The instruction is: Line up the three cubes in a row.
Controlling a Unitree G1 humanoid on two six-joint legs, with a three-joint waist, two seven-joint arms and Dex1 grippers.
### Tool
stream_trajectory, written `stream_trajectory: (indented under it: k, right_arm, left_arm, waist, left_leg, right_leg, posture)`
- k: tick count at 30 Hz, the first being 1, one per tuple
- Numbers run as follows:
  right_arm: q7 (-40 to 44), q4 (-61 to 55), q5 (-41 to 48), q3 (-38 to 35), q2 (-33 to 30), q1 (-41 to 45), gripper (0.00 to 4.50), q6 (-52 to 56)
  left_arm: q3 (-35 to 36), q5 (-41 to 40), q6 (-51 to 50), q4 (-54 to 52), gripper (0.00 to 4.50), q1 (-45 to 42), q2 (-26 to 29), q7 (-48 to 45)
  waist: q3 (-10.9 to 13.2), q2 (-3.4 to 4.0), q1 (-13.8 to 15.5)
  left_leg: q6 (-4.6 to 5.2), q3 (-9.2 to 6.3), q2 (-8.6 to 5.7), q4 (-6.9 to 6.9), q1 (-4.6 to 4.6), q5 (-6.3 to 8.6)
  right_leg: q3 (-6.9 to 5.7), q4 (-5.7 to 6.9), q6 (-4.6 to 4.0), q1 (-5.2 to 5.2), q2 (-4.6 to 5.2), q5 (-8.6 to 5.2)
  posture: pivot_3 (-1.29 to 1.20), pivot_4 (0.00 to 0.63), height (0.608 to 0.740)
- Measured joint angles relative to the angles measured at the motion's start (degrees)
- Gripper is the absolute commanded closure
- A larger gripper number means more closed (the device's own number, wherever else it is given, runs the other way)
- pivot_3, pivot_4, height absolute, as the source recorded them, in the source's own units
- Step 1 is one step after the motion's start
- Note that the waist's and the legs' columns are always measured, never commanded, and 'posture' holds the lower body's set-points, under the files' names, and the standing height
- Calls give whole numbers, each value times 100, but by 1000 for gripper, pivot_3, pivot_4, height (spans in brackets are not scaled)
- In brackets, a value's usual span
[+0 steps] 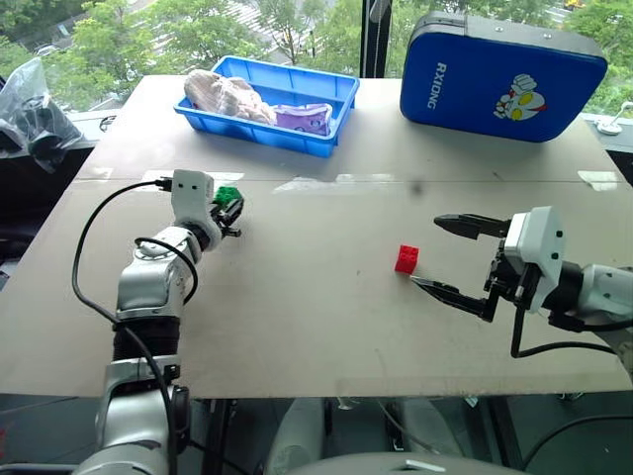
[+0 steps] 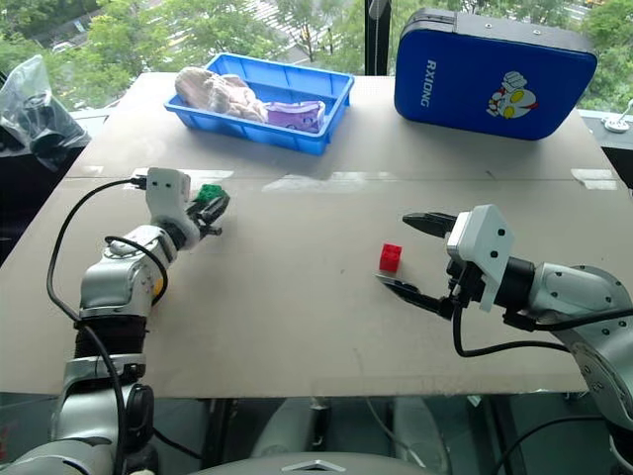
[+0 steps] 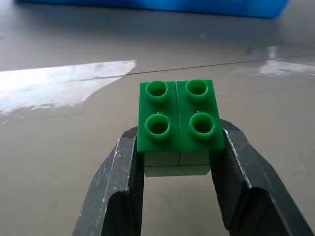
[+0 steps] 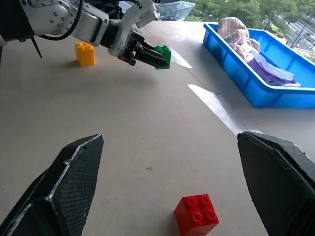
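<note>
Pinching green cube (image 3: pixel 178 118) studs-up, left gripper (image 3: pixel 177 169); right gripper (image 1: pixel 450 259) spread near red cube (image 1: pixel 406 258).

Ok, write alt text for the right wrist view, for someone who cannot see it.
The open right gripper hovers over a red cube on a grey table. Beyond it, the left gripper holds a green cube above the table, with a yellow-orange cube behind and a blue tray nearby.

You've got silver-grey arm shells w/ white boxy wrist housings. Each gripper, left (image 2: pixel 212 210) and right (image 1: pixel 447 259), has two black tapered fingers (image 4: pixel 59 189), textured inside. Black cables loop along both forearms.
</note>
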State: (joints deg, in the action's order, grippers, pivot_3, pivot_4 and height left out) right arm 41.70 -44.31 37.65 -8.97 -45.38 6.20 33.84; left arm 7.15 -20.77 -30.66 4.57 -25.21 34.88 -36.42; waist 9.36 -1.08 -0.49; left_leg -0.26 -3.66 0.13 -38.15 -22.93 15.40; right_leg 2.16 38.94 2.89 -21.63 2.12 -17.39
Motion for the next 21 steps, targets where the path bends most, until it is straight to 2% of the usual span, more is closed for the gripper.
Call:
stream_trajectory:
  k: [1,5,12,16,21]
  right_arm:
    - [-21,-16,8,-52,0,-73,0,0]
    - [76,-129,110,-268,-162,-546,0,16]
    - [551,-180,71,-775,-456,-1244,0,-185]
    - [635,-204,46,-806,-486,-1430,0,-301]
    - [621,-372,49,-881,-476,-1682,0,-327]
  left_arm:
    - [-307,-184,27,-302,3219,76,195,-784]
    - [-1152,-286,260,-519,3219,-67,421,-2327]
    - [-2086,324,1089,216,3219,-851,335,-3407]
    - [-2361,728,1759,982,3219,-1105,178,-3766]
    - [-2477,933,2104,1292,3219,-1237,76,-4085]
  waist:
    - [0,0,10]
    - [0,3,-2]
    - [0,4,-44]
    - [0,4,-36]
    - [0,4,-22]
  left_leg:
    - [0,-1,0,0,0,0]
    - [6,2,2,0,5,3]
    - [29,9,1,-6,7,16]
    - [30,7,1,-6,8,16]
    - [31,5,1,-9,4,16]
  right_leg:
    - [-2,-1,0,1,0,0]
    - [2,1,-1,6,-10,-1]
    - [8,4,0,8,-20,0]
    - [6,4,0,7,-21,0]
    - [5,3,1,7,-18,-1]
  posture:
    - [0,150,740]
    - [0,150,740]
    - [0,150,740]
    - [0,150,740]
    - [0,150,740]
